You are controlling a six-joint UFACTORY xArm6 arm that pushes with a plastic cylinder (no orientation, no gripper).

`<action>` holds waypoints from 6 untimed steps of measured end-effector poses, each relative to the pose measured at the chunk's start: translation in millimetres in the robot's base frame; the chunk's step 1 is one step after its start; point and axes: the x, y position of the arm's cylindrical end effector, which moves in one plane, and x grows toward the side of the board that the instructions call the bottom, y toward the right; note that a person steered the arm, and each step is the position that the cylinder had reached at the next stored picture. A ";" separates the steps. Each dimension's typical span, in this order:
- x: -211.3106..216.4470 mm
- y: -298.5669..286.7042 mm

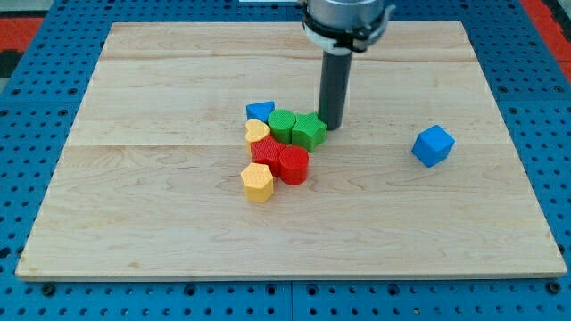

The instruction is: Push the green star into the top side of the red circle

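The green star [309, 131] sits near the board's middle, just above and slightly right of the red circle [293, 165], close to or touching it. My tip [333, 126] stands right against the star's right side. A green circle [282, 124] touches the star's left side. A red block [265, 150], its shape unclear, sits left of the red circle.
A blue block [260, 111] and a yellow heart [257, 132] sit at the cluster's left. A yellow hexagon [257, 182] lies below the red blocks. A blue cube [433, 145] stands alone at the view's right. The wooden board [134, 214] sits on a blue pegboard.
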 end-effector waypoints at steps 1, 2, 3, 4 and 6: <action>-27.0 -16.6; -20.9 -18.0; 0.4 -5.4; 21.8 -5.2; -9.4 -17.6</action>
